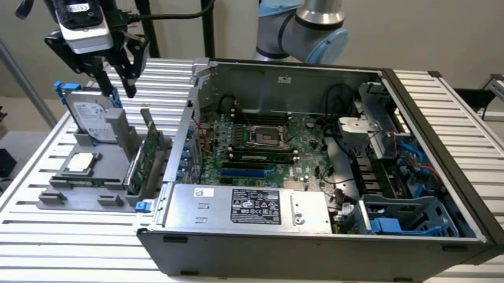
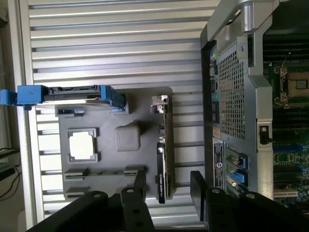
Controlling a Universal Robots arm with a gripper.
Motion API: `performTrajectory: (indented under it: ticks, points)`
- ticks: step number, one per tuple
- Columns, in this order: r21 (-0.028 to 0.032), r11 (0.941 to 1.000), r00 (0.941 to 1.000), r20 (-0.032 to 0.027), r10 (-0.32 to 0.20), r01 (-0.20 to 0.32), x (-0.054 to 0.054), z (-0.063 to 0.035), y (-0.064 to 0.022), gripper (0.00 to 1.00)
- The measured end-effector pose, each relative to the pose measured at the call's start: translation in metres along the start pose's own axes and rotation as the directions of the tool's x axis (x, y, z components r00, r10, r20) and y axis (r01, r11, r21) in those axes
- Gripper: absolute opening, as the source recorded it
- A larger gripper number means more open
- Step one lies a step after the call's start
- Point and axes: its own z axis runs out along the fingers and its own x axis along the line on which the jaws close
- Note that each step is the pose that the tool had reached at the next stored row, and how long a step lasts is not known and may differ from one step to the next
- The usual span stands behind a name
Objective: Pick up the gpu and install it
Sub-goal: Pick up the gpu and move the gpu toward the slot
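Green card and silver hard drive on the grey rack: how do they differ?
The hard drive is a thick silver block in a blue frame; the green card is a thin board with a metal bracket. The hard drive stands crosswise to the green card, which lines the side nearest the computer case. Both stand on edge in the grey rack.

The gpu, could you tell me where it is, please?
The gpu stands on edge in the grey holder, exterior view's left, between hard drive and computer case.
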Motion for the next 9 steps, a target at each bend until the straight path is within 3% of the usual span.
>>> performTrajectory:
  ticks: [1, 3, 9]
  points:
    - [0.0023, 1.0, 1.0, 0.0002, 0.0, 0.0, 0.0, 0.0003, 0.0, 0.54]
    - [0.0085, 1.0, 1.0, 0.0007, 0.0, 0.0, 0.0, 0.0028, -0.0001, 0.54]
    - [0.0088, 1.0, 1.0, 0.0007, 0.0, 0.0, 0.0, 0.0137, -0.0007, 0.54]
